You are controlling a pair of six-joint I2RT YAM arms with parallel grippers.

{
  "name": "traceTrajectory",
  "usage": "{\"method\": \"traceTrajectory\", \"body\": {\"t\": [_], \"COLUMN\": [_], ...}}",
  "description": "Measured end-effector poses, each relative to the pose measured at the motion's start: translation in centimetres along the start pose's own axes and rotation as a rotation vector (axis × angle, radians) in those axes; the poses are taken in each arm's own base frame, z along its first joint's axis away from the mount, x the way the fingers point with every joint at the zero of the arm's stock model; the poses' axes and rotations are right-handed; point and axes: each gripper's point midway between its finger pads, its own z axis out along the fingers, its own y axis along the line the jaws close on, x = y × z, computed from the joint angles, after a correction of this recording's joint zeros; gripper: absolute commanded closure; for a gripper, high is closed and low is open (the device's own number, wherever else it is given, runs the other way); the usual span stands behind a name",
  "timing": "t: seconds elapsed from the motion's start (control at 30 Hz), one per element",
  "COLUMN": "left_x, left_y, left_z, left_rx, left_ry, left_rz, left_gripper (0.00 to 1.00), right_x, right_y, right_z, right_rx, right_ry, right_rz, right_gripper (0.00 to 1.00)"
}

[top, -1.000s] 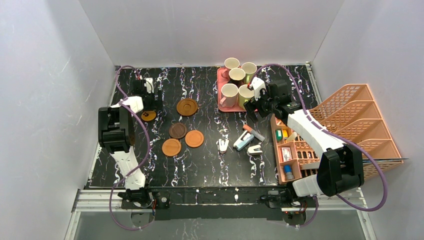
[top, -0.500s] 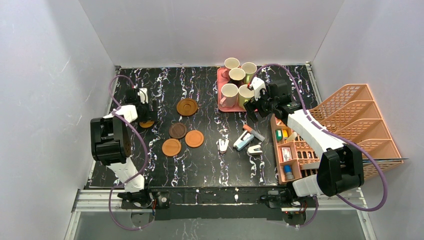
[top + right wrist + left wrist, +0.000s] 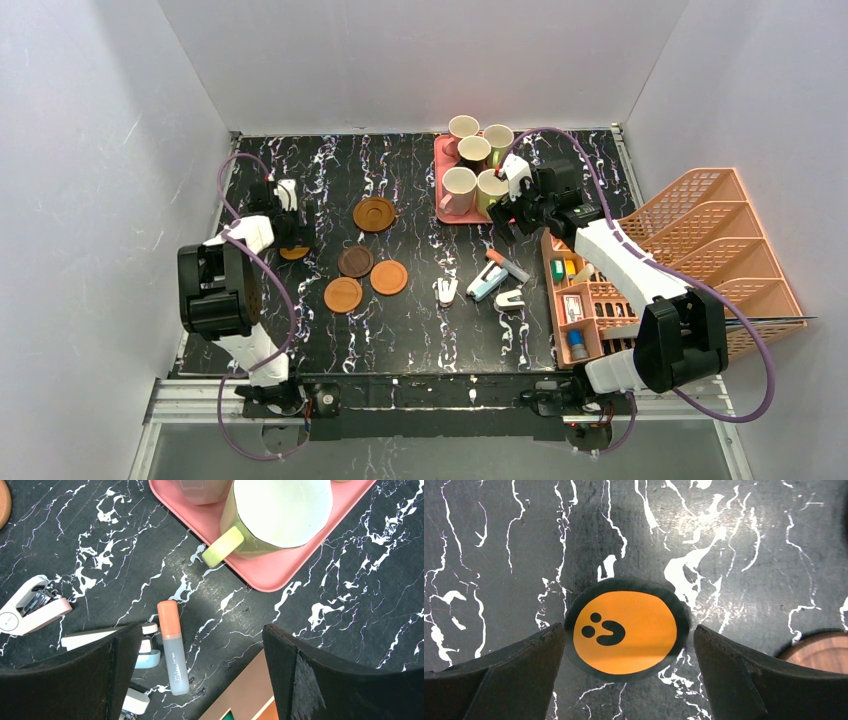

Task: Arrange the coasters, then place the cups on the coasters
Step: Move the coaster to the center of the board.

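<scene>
Left pincer point(image 3: 626, 652): jaws wide apart, nothing held, one finger either side of a small orange coaster point(image 3: 624, 632). That coaster lies flat on the worktop point(image 3: 734, 540), well left of the pink tray point(image 3: 439, 185). Can't tell whether the fingers touch it.

Four more coasters lie flat between it and the tray:
- rimmed coaster point(image 3: 375, 214), closest to the tray
- dark coaster point(image 3: 355, 262), beside two orange-brown coasters point(image 3: 389, 277), all left of the tray and nearer the arm bases

All five cups point(image 3: 459, 186) stand on the tray, none on a coaster.

Right pincer point(image 3: 200, 665): jaws apart, empty, just off the tray's near corner by the yellow-green cup point(image 3: 277, 510). An orange-capped tube point(image 3: 172, 647) lies below it.
</scene>
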Motion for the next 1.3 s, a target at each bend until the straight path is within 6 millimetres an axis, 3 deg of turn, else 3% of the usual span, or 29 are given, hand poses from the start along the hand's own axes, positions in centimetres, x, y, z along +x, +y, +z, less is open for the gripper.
{"method": "traceTrajectory", "body": {"t": [0.4, 0.83, 1.0, 1.17, 1.3], "left_x": [-1.1, 3.7, 3.0, 0.9, -0.6], "left_y": [0.0, 0.6, 0.6, 0.7, 0.6], "left_z": [-3.6, -1.8, -1.2, 0.2, 1.2], "left_rx": [0.085, 0.078, 0.09, 0.098, 0.105], "left_ry": [-0.096, 0.039, 0.025, -0.015, -0.041], "left_rz": [0.02, 0.155, 0.165, 0.166, 0.167], "left_gripper": [0.02, 0.03, 0.13, 0.26, 0.29], "right_x": [-0.2, -0.2, -0.2, -0.2, -0.2], "right_y": [0.0, 0.0, 0.0, 0.0, 0.0], "right_z": [-0.2, -0.2, -0.2, -0.2, -0.2], "right_rx": [0.001, 0.002, 0.002, 0.002, 0.002], "right_ry": [-0.007, -0.007, -0.007, -0.007, -0.007], "right_rz": [-0.002, -0.002, -0.001, -0.001, -0.002], "right_gripper": [0.02, 0.02, 0.02, 0.02, 0.02]}}
